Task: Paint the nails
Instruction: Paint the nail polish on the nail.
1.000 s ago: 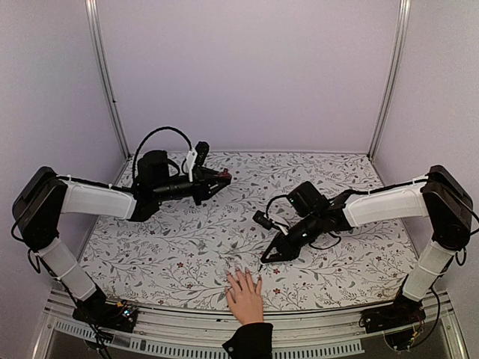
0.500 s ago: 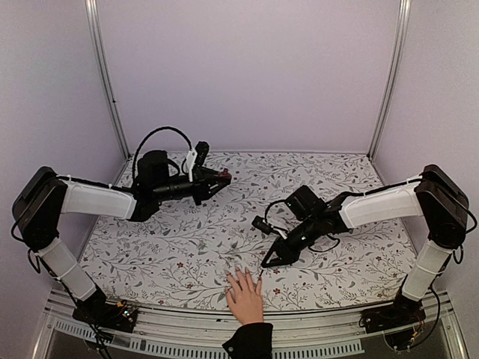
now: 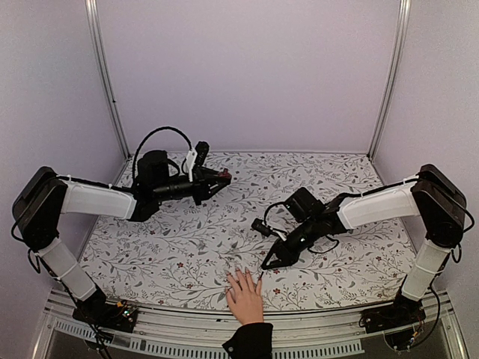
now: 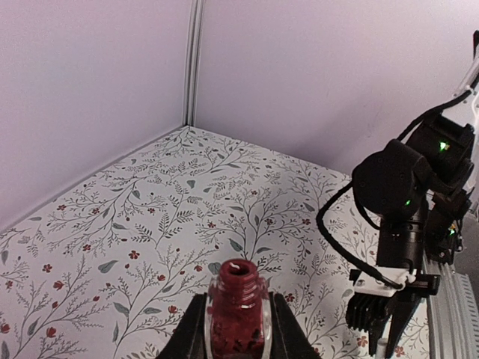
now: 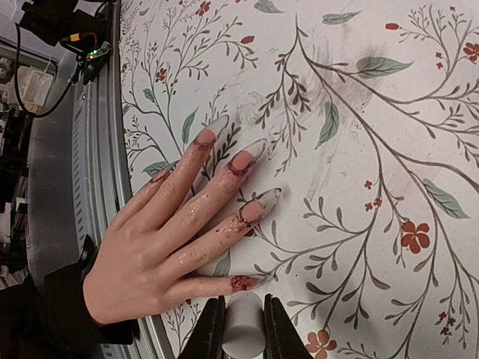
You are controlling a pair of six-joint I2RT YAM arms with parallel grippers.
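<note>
Clamped on the white cap (image 5: 243, 334), the right gripper (image 3: 266, 262) has barely shifted from just beside the nails (image 5: 267, 197) of the hand (image 5: 142, 262). Its brush is hidden but is probably working the nearest one. Far beyond the hand, the left gripper (image 3: 221, 178) clasps the bottle (image 4: 237, 333).

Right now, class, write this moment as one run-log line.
left gripper: shut on open red bottle | right gripper: shut on white cap, beside hand | hand flat on table | nails: red smears

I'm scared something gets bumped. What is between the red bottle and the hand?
Just bare flowery cloth between the bottle and the hand, seen in the top view. The right claw hangs off to one side, near the fingers.
</note>
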